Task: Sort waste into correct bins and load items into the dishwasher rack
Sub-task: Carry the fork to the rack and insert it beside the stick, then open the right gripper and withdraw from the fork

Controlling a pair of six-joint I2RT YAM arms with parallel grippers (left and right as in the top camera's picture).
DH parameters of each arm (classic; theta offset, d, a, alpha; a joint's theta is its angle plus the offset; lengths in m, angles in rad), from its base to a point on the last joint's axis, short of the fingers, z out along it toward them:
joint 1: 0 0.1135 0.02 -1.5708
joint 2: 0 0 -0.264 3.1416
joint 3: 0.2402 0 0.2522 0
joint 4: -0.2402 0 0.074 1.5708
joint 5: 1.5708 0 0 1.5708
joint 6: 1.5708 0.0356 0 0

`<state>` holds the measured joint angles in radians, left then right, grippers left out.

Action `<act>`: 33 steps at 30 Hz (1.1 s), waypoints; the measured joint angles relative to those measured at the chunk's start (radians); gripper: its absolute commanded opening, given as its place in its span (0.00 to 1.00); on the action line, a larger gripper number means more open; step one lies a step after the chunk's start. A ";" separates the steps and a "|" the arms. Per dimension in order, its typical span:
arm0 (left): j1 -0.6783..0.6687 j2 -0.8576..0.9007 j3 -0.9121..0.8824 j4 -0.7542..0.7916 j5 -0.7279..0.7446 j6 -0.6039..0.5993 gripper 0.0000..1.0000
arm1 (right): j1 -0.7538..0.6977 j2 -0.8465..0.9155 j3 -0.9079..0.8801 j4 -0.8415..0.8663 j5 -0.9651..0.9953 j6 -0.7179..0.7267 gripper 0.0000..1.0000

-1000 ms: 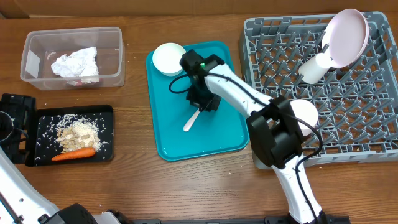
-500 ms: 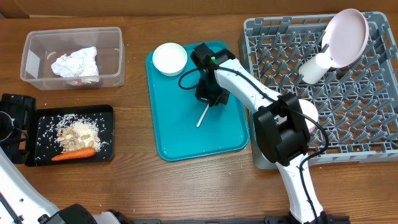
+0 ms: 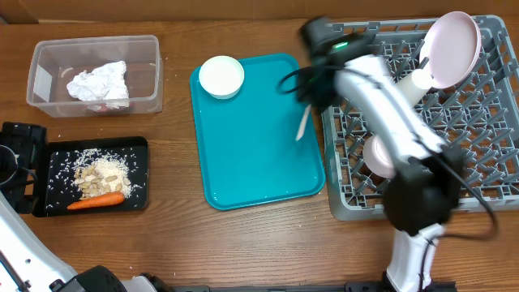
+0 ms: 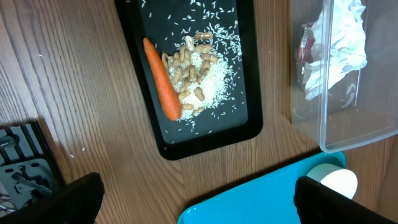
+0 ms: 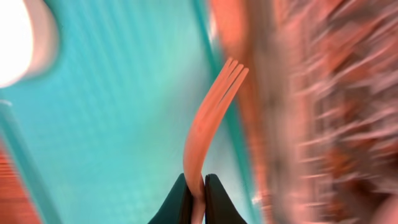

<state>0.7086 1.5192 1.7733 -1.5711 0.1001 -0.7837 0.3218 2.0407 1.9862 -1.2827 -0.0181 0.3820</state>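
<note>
My right gripper [image 3: 313,91] is shut on the white fork [image 3: 302,125], which hangs over the teal tray's right edge beside the grey dishwasher rack [image 3: 454,138]. In the right wrist view the fork [image 5: 211,112] sticks up from between the closed fingers of the gripper [image 5: 198,193]; that view is blurred. The rack holds a plate [image 3: 452,50], a cup [image 3: 409,88] and a bowl [image 3: 377,154]. Another bowl [image 3: 221,76] sits on the teal tray. My left gripper [image 4: 193,208] is open and empty above the table near the black tray [image 4: 249,74].
The clear tub [image 3: 40,57] at the back left holds the crumpled napkin [image 3: 99,83]. The black tray [image 3: 57,148] holds nut and rice scraps [image 3: 99,173] and the carrot [image 3: 96,200]. The teal tray [image 3: 251,154] lies between the bins and the rack.
The right gripper closed on the fork, lifted it off the teal tray and swung right to the rack's left edge. The left arm has stayed put.
</note>
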 measured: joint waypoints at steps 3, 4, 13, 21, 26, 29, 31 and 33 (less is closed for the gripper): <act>0.000 0.000 0.000 0.000 0.000 0.000 1.00 | -0.104 -0.096 0.031 0.015 -0.004 -0.126 0.04; 0.000 0.000 0.000 0.000 0.000 0.000 1.00 | -0.132 -0.116 0.035 0.022 -0.009 -0.163 0.04; 0.000 0.000 0.000 0.000 0.000 0.000 1.00 | -0.230 -0.085 0.042 0.049 -0.091 -0.438 0.12; 0.000 0.000 0.000 0.000 0.000 0.000 1.00 | -0.230 -0.002 0.033 0.051 -0.108 -0.501 0.61; 0.000 0.000 0.000 0.000 0.000 0.000 1.00 | -0.229 -0.001 0.033 0.035 -0.109 -0.488 0.65; 0.000 0.000 0.000 0.000 0.000 0.000 1.00 | -0.229 -0.001 0.033 0.023 -0.119 -0.456 0.78; 0.000 0.000 0.000 0.000 0.000 0.000 1.00 | -0.228 -0.001 0.033 0.016 -0.150 -0.437 0.93; 0.000 0.000 0.000 0.000 0.000 0.000 1.00 | -0.225 -0.002 0.033 0.016 -0.201 -0.420 1.00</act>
<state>0.7086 1.5192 1.7733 -1.5711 0.1001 -0.7834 0.0971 2.0392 2.0190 -1.2667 -0.2195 -0.0380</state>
